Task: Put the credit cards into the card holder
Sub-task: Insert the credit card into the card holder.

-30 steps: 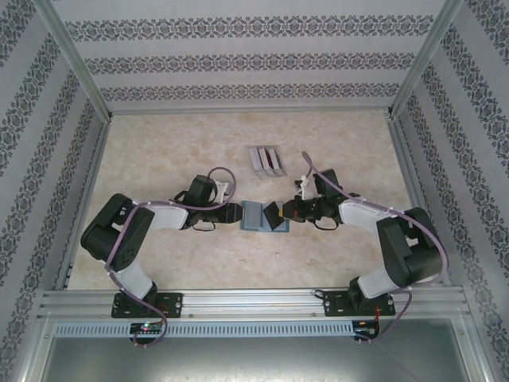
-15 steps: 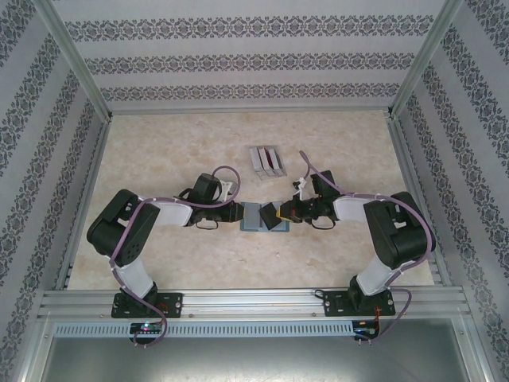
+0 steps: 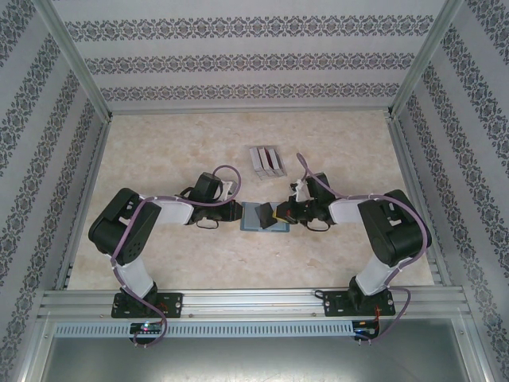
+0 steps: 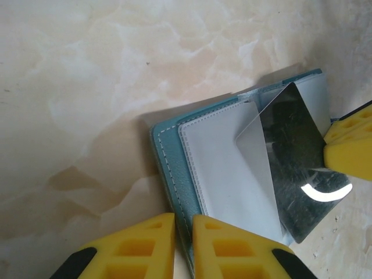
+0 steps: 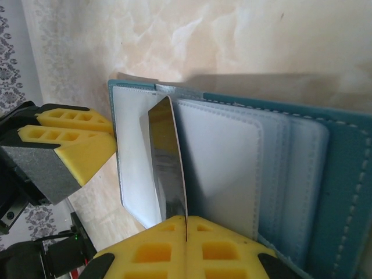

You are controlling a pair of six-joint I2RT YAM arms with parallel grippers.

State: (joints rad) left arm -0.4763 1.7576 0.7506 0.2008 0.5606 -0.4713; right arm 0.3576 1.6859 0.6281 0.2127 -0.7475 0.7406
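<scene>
The teal card holder [image 3: 256, 217] lies open on the table between my two grippers, its pale grey-blue pockets [image 4: 226, 174] facing up. My left gripper [image 4: 183, 225] is shut on the holder's teal left edge [image 4: 168, 168]. My right gripper [image 5: 186, 222] is shut on a dark, glossy credit card [image 5: 170, 163]. It holds the card tilted on edge over the inner pockets, with the card's leading corner [image 4: 250, 135] at a pocket's opening. From above, the left gripper [image 3: 237, 212] and right gripper [image 3: 280, 213] face each other across the holder. One more credit card [image 3: 271, 161], dark red, stands in a rack.
The grey-white ridged rack [image 3: 258, 160] sits just behind the holder, toward the back of the marbled table [image 3: 175, 151]. Metal frame rails and patterned walls [image 3: 238, 60] enclose the table on three sides. Both arms reach inward, elbows out.
My left gripper has closed onto the holder's left edge. My right gripper has carried the card a little left, over the holder's pockets.
</scene>
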